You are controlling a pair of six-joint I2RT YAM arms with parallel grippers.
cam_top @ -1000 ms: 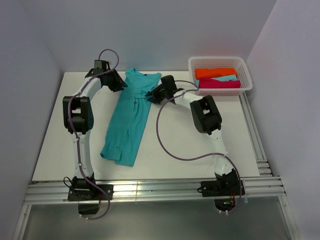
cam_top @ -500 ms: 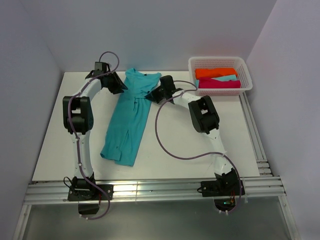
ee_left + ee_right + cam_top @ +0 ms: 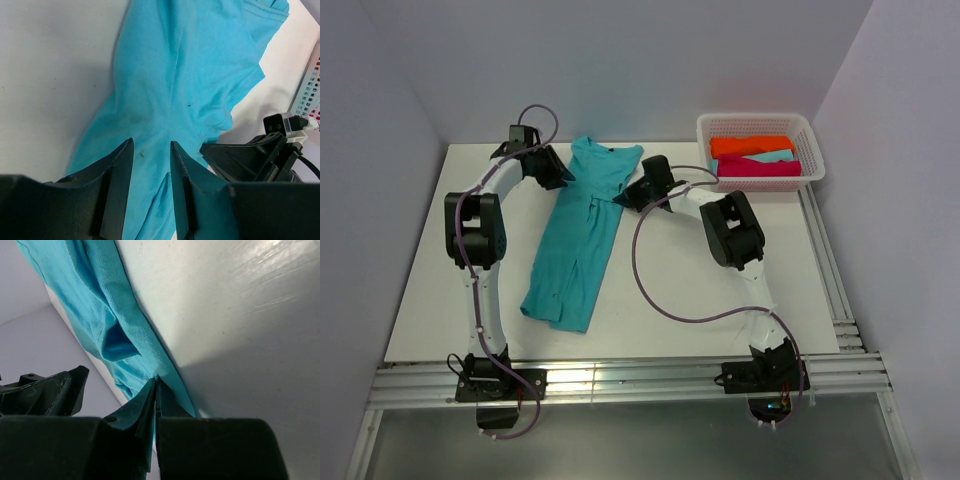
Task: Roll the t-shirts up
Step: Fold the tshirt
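The turquoise t-shirt point(image 3: 578, 245) lies folded lengthwise on the white table point(image 3: 700, 280), its collar at the far end and its hem toward the near left. The right gripper point(image 3: 156, 386) has its fingers pressed together, pinching the shirt's right edge near the collar. The left gripper point(image 3: 151, 147) sits at the shirt's far left side, fingers spread over the cloth. At the far right, a white basket point(image 3: 755, 120) holds orange point(image 3: 750, 145), pale turquoise point(image 3: 772, 157) and magenta point(image 3: 760, 169) tees.
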